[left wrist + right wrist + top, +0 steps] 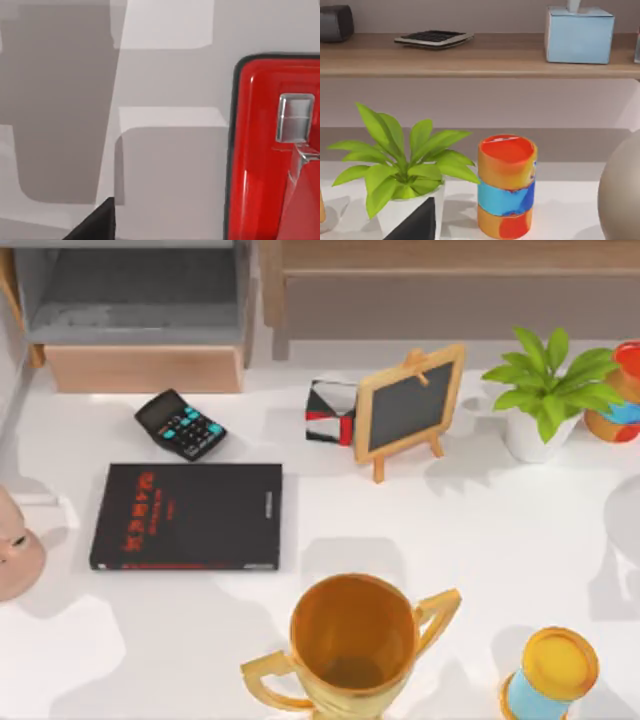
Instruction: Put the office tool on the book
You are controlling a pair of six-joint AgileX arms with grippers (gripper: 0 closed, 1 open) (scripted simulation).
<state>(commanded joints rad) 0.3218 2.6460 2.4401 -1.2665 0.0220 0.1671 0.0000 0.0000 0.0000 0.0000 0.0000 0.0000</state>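
Nothing is started yet. At the table's left, the calculator (181, 424) lies just behind the book (188, 516), close beside it. Whether either gripper is open, I cannot tell. Next, the left arm should reach down and grasp the calculator.

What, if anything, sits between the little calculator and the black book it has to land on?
Nothing visible. The calculator lies on the white table just behind the book, with only a bare strip between them. The chalkboard and trophy stand off to the right.
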